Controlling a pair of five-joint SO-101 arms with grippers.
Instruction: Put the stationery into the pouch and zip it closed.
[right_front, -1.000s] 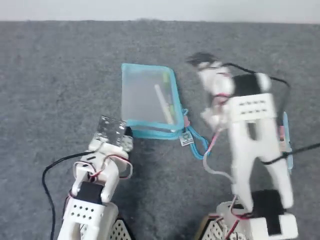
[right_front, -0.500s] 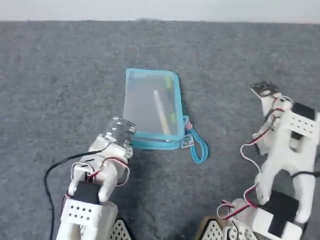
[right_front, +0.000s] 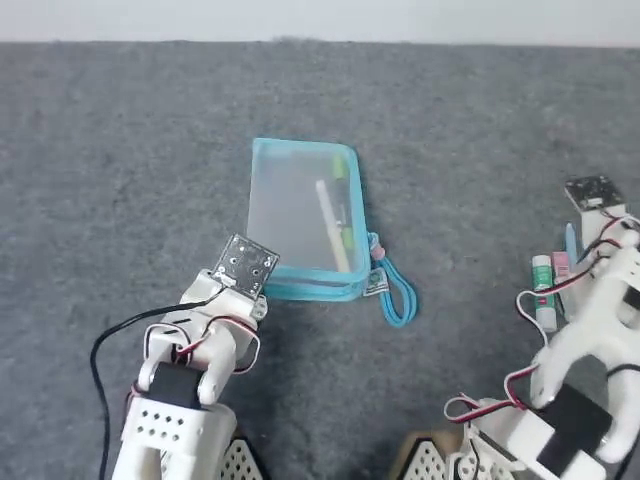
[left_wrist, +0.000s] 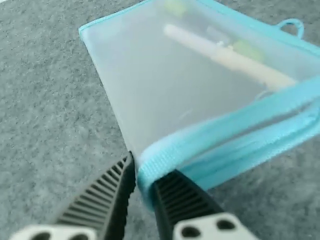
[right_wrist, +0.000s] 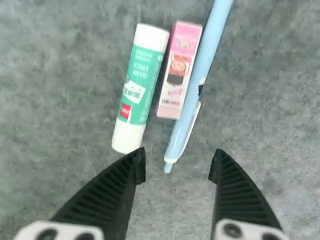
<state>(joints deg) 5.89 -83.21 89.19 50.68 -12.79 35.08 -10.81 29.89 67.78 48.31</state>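
Left jaws pinch the corner of the translucent, blue-edged pouch (right_front: 300, 215) nearest that arm; the pouch lies flat mid-desk (right_front: 120, 150). Right jaws hang open over a glue stick (right_wrist: 137, 87), small pink box (right_wrist: 178, 70) and blue pen (right_wrist: 197, 80) lying side by side, well apart from the pouch.

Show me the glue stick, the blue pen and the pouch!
glue stick (right_wrist: 140, 85): right wrist view, middle of green label.
blue pen (right_wrist: 202, 82): right wrist view, middle of barrel.
pouch (right_front: 283, 215): high view, its bare clear side.

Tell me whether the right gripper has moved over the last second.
Yes. The right gripper swung right, away from the pouch, and now hangs over the glue stick and pen.
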